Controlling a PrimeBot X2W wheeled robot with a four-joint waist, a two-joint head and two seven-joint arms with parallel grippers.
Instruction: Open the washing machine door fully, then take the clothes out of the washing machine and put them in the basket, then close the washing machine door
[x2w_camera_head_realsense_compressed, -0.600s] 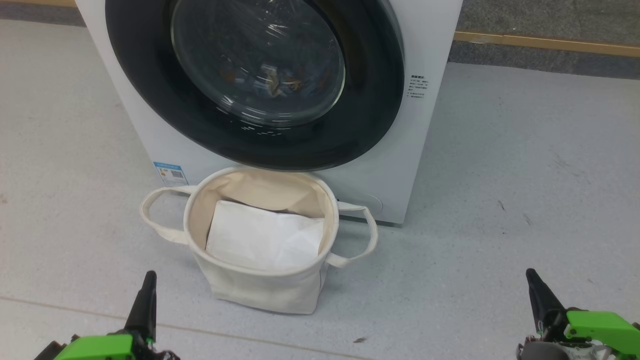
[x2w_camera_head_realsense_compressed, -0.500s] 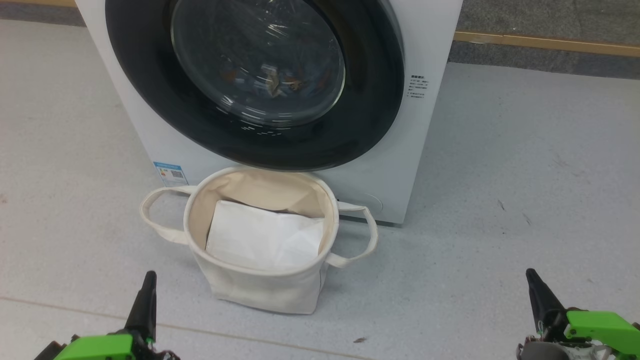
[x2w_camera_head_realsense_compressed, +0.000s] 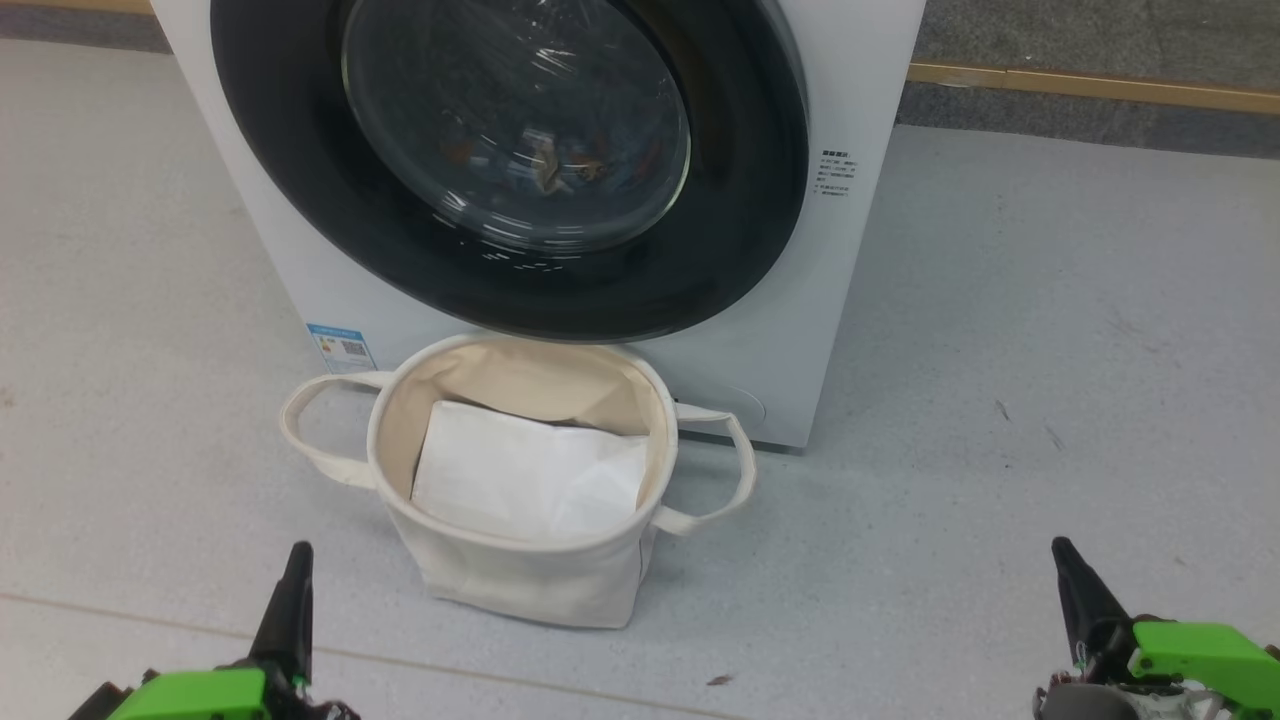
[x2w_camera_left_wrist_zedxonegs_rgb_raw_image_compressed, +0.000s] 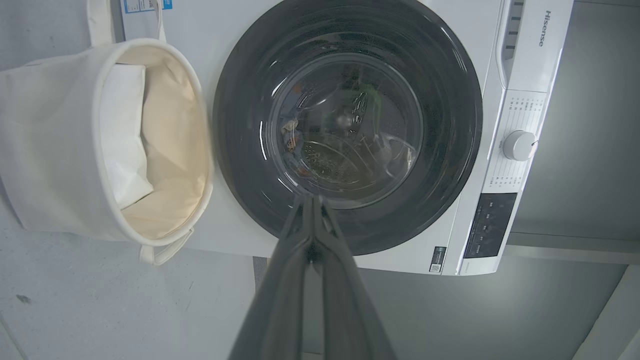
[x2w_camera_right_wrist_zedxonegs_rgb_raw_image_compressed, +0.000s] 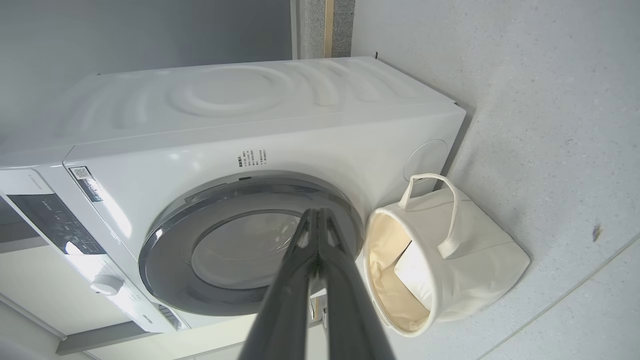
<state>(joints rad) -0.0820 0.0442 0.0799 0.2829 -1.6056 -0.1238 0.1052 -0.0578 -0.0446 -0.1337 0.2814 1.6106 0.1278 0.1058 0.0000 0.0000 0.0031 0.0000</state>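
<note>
Left claw (x2w_camera_head_realsense_compressed: 297, 552), right claw (x2w_camera_head_realsense_compressed: 1060, 548) closed, empty. Cream canvas tub basket (x2w_camera_head_realsense_compressed: 520, 585) ahead may be struck by swung round black-rimmed glass door (x2w_camera_head_realsense_compressed: 745, 230).

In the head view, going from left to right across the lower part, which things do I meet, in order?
Left gripper → basket, with a white sheet inside it → right gripper.

Ahead of the left gripper (x2w_camera_head_realsense_compressed: 298, 552), the washing machine door (x2w_camera_head_realsense_compressed: 290, 200) has a glossy black rim around clear, reflective glass. The washing machine (x2w_camera_head_realsense_compressed: 860, 80) casing looks smooth, slightly shiny white. Nearer, the basket (x2w_camera_head_realsense_compressed: 520, 585) is soft matt canvas on a speckled matt floor (x2w_camera_head_realsense_compressed: 1050, 350).
</note>
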